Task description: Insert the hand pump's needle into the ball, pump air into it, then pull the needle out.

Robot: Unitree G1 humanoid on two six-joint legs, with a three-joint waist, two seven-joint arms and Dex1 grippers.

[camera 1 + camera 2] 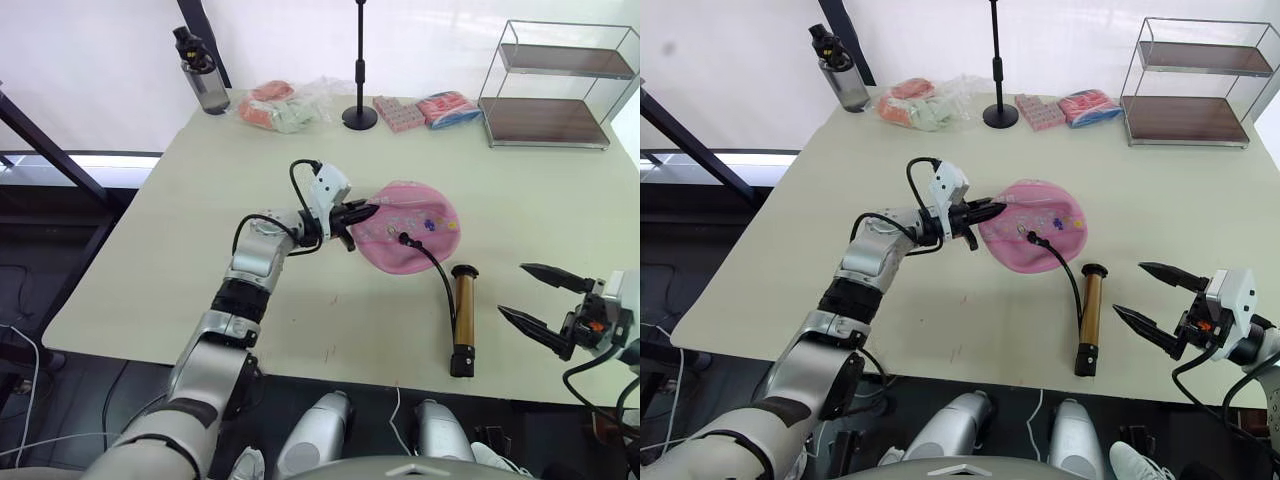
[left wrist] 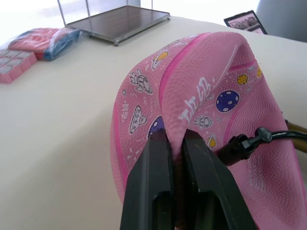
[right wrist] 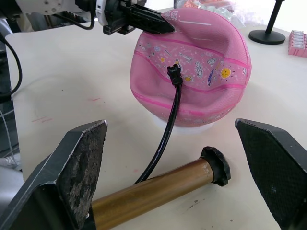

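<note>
Left eye view, items listed near to far.

1. Right claw (image 1: 535, 295): one, at the near right edge of the surface (image 1: 180, 230), spread wide and grasping nothing, well apart from the pump.
2. Hand pump (image 1: 462, 319): one bronze-gold cylinder lying flat on the surface near the front edge, between the right claw and the ball; black cap at each end. In the right wrist view it lies just ahead of the spread fingers.
3. Black hose (image 1: 432, 260): one, curving from the pump's near end up onto the ball.
4. Needle (image 3: 173, 69): one, hidden; the hose's black end fitting sits against the ball's face, so the needle is judged already inserted.
5. Ball (image 1: 410, 238): one, pink, printed with small pictures, flat and dished, resting mid-surface.
6. Left claw (image 1: 352, 216): one, clenched on the ball's left rim, pinching a fold of rubber and propping it up.
7. Far edge: one dark water bottle (image 1: 202, 74), one clear bag of pink and pale items (image 1: 280, 105), one black stand with round base (image 1: 359, 116), two pink packets (image 1: 425, 110), one two-tier wire shelf (image 1: 552, 90).

Progress, judged: insertion done; pumping not yet begun, the ball being limp; needle withdrawal remains.
</note>
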